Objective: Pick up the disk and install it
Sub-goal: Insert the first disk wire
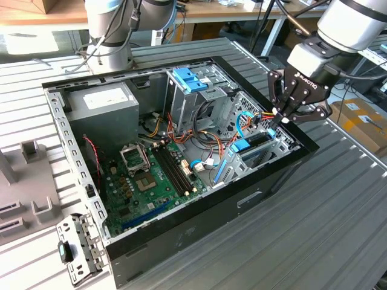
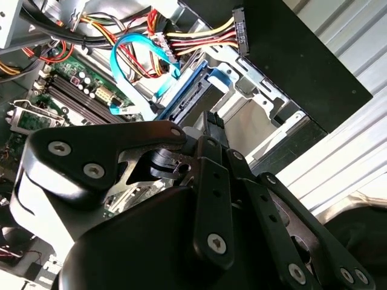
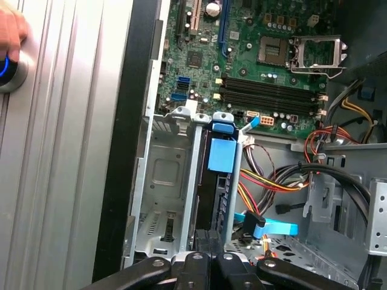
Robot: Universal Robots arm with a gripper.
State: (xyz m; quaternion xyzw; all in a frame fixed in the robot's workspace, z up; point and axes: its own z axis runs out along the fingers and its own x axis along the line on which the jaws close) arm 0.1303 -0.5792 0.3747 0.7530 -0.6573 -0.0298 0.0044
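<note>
An open black computer case (image 1: 242,199) lies on a grey ribbed metal table (image 1: 338,205), and wooden workbenches stand behind it in the room. A second robot arm base (image 1: 112,36) stands on the table beyond the case. Inside the case there are a green board (image 1: 151,181), a grey power box (image 1: 100,106), a metal drive cage with a blue tray (image 1: 190,78) on top, and many coloured cables (image 1: 181,130). Near the exterior view's left, grey plastic holders (image 1: 18,181) and a loose metal bracket (image 1: 78,248) rest on the table. The gripper (image 1: 283,116) hangs over the corner of the case at the exterior view's right. Its jaws are together, just above the upper edge of the disk (image 3: 216,181); I cannot tell if they touch it. The disk stands on its edge in a slot of the metal bay (image 3: 163,181), with its blue rail (image 3: 221,156) on top, and the slot beside it is free. In the first wrist view a fingertip (image 3: 12,33) presses a round button (image 3: 11,69) with a blue light on the table.
</note>
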